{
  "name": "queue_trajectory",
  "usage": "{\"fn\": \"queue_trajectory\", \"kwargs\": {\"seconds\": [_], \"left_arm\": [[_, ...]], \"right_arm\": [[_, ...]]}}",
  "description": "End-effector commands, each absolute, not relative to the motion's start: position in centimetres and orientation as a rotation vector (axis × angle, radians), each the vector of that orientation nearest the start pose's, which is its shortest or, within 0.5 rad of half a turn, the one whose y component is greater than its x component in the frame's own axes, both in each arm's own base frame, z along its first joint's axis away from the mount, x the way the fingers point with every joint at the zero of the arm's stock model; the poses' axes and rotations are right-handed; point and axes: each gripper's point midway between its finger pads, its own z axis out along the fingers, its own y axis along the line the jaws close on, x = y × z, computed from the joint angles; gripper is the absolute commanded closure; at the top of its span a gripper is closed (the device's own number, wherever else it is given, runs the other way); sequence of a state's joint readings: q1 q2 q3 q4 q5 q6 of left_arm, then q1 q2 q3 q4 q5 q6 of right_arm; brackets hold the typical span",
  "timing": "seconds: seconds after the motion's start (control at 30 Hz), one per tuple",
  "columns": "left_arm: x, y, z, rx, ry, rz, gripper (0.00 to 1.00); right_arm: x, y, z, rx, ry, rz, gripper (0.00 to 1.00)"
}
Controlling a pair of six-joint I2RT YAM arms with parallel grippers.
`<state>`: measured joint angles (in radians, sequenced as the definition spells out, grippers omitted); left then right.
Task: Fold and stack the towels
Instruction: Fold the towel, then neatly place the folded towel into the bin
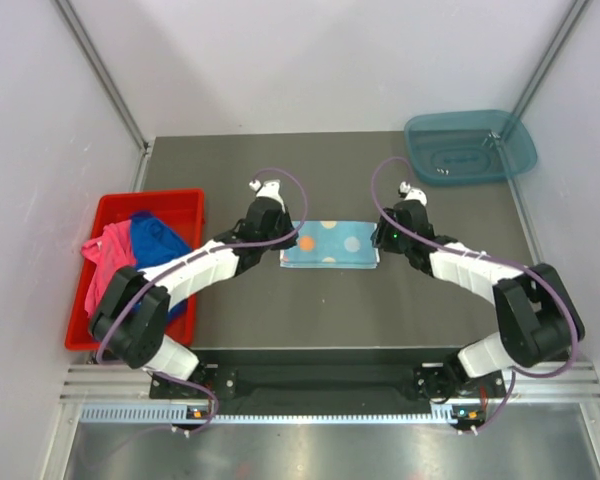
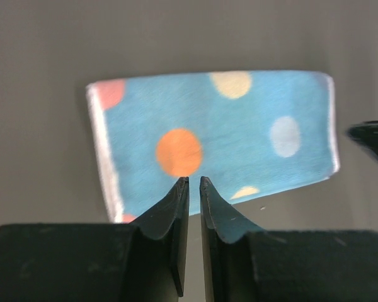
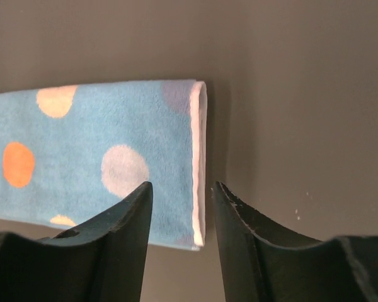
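Folded dotted towel (image 1: 329, 246) lies flat between left hand (image 2: 193, 178), barely parted, and released right hand (image 3: 183, 184).

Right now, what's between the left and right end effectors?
Only the folded light blue dotted towel, flat on the table; the left end effector sits at its left edge, the right end effector at its right. Top external view shows it.

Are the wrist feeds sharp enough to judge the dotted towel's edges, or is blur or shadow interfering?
Left wrist: the light blue terry towel with coloured dots looks soft, its white hem smeared, jaws black silhouettes. Right wrist: sharper, folded edge crisp, soft shadow beside it on the dark grey table. Top external: even light, no harsh shadows.
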<state>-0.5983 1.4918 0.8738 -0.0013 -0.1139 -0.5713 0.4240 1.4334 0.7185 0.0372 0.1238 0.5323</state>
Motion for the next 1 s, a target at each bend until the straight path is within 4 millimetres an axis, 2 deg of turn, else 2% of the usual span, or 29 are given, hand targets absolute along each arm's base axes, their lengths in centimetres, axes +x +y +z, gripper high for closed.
{"fn": "queue_trajectory", "kwargs": {"seconds": [0.0, 0.03, 0.07, 0.13, 0.17, 0.23, 0.27, 0.47, 0.67, 0.77, 0.83, 0.9, 0.93, 0.97], "left_arm": [[35.5, -27.0, 13.0, 0.068, 2.192, -0.65, 0.82], [35.7, -27.6, 12.9, 0.077, 2.194, -0.665, 0.82], [35.7, -28.8, 12.5, 0.106, 2.207, -0.703, 0.82], [36.0, -30.0, 12.2, 0.11, 2.198, -0.749, 0.82], [35.8, -30.8, 11.3, 0.129, 2.218, -0.78, 0.82], [35.8, -31.9, 10.9, 0.133, 2.207, -0.824, 0.82], [35.3, -32.2, 9.6, 0.143, 2.232, -0.823, 0.82], [33.8, -32.3, 5.7, 0.108, 2.295, -0.821, 0.83], [33.1, -31.8, 4.2, 0.055, 2.315, -0.809, 0.85], [33.2, -31.5, 4.8, 0.03, 2.3, -0.804, 0.86], [33.3, -31.5, 5.4, 0.012, 2.29, -0.805, 0.86], [33.8, -31.3, 7.1, -0.009, 2.258, -0.798, 0.86], [33.9, -31.3, 8.7, -0.013, 2.245, -0.801, 0.86], [34.3, -30.8, 9.6, -0.035, 2.224, -0.769, 0.86]], "right_arm": [[36.4, 15.8, 7.3, 0.161, 2.285, 0.377, 0.55], [36.5, 16.2, 6.4, 0.149, 2.314, 0.387, 0.53], [37.1, 16.5, 6.7, 0.144, 2.313, 0.398, 0.52], [37.3, 16.8, 6.1, 0.145, 2.331, 0.403, 0.52], [37.4, 16.9, 5.5, 0.144, 2.346, 0.4, 0.52], [37.5, 17.4, 4.7, 0.139, 2.362, 0.421, 0.52], [37.4, 17.5, 4.4, 0.139, 2.37, 0.429, 0.52], [36.2, 18.3, 2.5, 0.139, 2.413, 0.444, 0.52], [35.0, 19.3, 1.6, 0.102, 2.444, 0.369, 0.62], [34.7, 19.8, 1.6, 0.08, 2.447, 0.334, 0.69], [34.3, 19.2, 1.2, 0.068, 2.467, 0.262, 0.73], [34.6, 19.2, 1.3, 0.051, 2.465, 0.231, 0.81], [34.5, 18.6, 1.2, 0.039, 2.474, 0.189, 0.85], [35.0, 18.5, 1.6, 0.032, 2.463, 0.166, 0.93]]}}
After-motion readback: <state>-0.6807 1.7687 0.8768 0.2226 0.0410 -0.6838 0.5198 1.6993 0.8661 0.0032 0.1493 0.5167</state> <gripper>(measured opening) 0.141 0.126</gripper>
